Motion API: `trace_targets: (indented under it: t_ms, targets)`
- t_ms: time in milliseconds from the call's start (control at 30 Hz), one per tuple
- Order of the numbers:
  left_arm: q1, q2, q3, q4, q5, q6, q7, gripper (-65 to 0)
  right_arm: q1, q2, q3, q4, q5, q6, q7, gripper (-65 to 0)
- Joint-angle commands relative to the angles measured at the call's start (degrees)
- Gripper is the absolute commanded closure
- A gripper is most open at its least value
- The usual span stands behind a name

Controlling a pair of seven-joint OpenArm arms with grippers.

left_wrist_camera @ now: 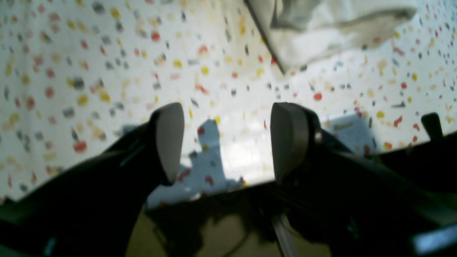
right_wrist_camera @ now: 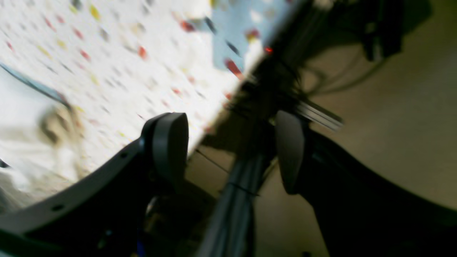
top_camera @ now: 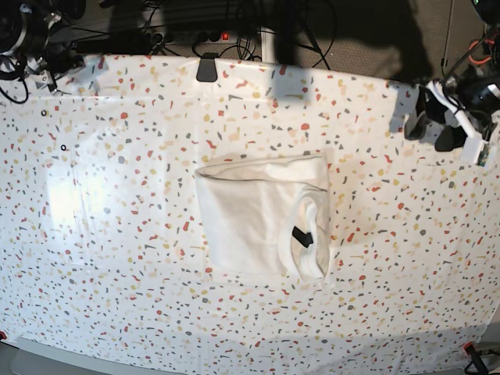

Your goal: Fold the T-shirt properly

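**Speckled desk, folded shirt at its middle**

Terrazzo-speckled white cover (top_camera: 117,234) spreads over the whole desk, dotted with red, yellow and grey flecks, with a bright patch of glare on its left part in the base view. Beyond the far edge lie dark cables and a power strip (top_camera: 195,35) with a small red light; a black clamp (top_camera: 207,69) grips that edge of the cover.

The T-shirt (top_camera: 250,223) lies near the middle of the desk, folded into a compact rectangle with its plain white side up. Its collar opening sits at the right end of the bundle, and the small black neck label (top_camera: 301,237) shows there; any writing on it is too small to read. No print is visible on the cloth.

The left pincer (left_wrist_camera: 227,142) hangs above the speckled cover near the desk's edge, its jaws spread wide with nothing between them; a corner of the shirt shows at the top of its wrist view. The right pincer (right_wrist_camera: 232,153) hovers over the desk's edge, jaws likewise parted and empty. Both stand well apart from the shirt.
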Motion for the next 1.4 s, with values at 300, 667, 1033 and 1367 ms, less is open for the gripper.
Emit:
trace_targets:
  t_ms: [300,667,1033,1367]
  targets:
    - [13.0,-0.6,-0.3,0.9,-0.9,-0.2,-0.7,-36.9,-15.4,0.9,0.5,3.8,-0.4,0.3,0.0,-38.1]
    - [23.5,6.9,-0.3,0.9,-0.7,-5.0,-1.2,-36.9,-22.7,-2.3,-1.5,-0.2,-3.3,0.3,1.0,-38.1]
    - [19.3,7.2,-0.2,-26.9,10.1,-5.0,-12.4,-37.0,-8.0,-2.3,-25.9,-31.1,-23.5,0.3,15.4,-38.1]
    - [3.0,6.9,-0.2,-74.2,21.7,-5.0,-20.8,-37.0,17.8,-2.3,-45.6,-68.2,-32.5,0.3,22.6,-38.1]
